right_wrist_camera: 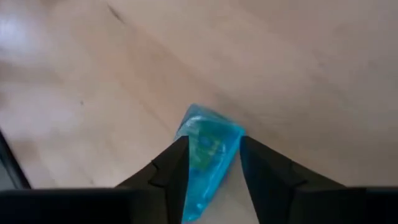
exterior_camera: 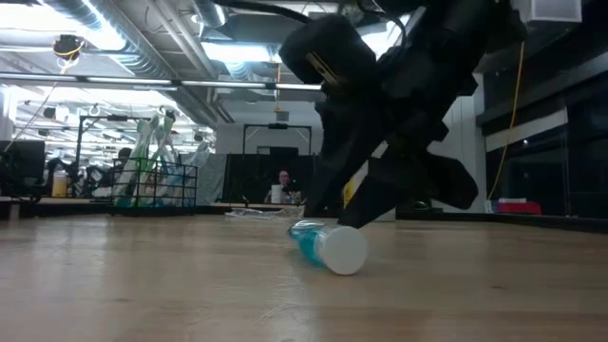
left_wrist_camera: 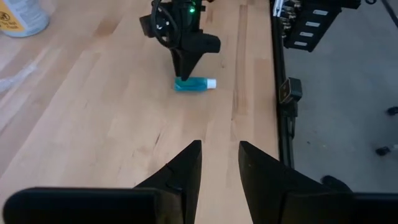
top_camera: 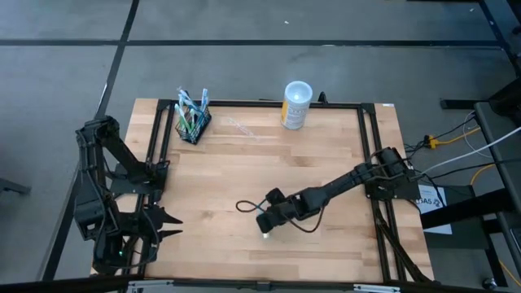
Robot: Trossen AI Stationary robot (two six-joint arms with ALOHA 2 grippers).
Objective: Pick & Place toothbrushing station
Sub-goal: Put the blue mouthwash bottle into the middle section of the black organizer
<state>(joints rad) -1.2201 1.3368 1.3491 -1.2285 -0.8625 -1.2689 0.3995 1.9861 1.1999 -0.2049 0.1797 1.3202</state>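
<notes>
The light wooden worktop (top_camera: pixel 244 171) fills the middle of the high view, edged by a black frame. At its upper left stands the toothbrushing station (top_camera: pixel 193 119), a small black wire-sided holder with blue, green and white toothbrushes standing upright in it; in the low view it shows at the left, far back (exterior_camera: pixel 152 180). A white-and-yellow cylindrical cup (top_camera: pixel 296 104) stands at the upper centre of the high view, well apart from the station, with a piece of clear plastic wrap (top_camera: pixel 242 127) lying flat between them.

The right claw (top_camera: pixel 266 225) reaches in from the right to the lower centre of the high view, tipped down over a small translucent blue tube with a white cap (exterior_camera: pixel 328 245) that lies on its side on the worktop. In the right wrist view the two dark fingers (right_wrist_camera: pixel 163 169) stand just beside the tube (right_wrist_camera: pixel 208 158) on either side, parted; whether they press it I cannot tell.

The left claw (top_camera: pixel 167 225) waits at the lower left of the high view, above the worktop's left side, its fingers (left_wrist_camera: pixel 186 165) a little apart and holding nothing.
</notes>
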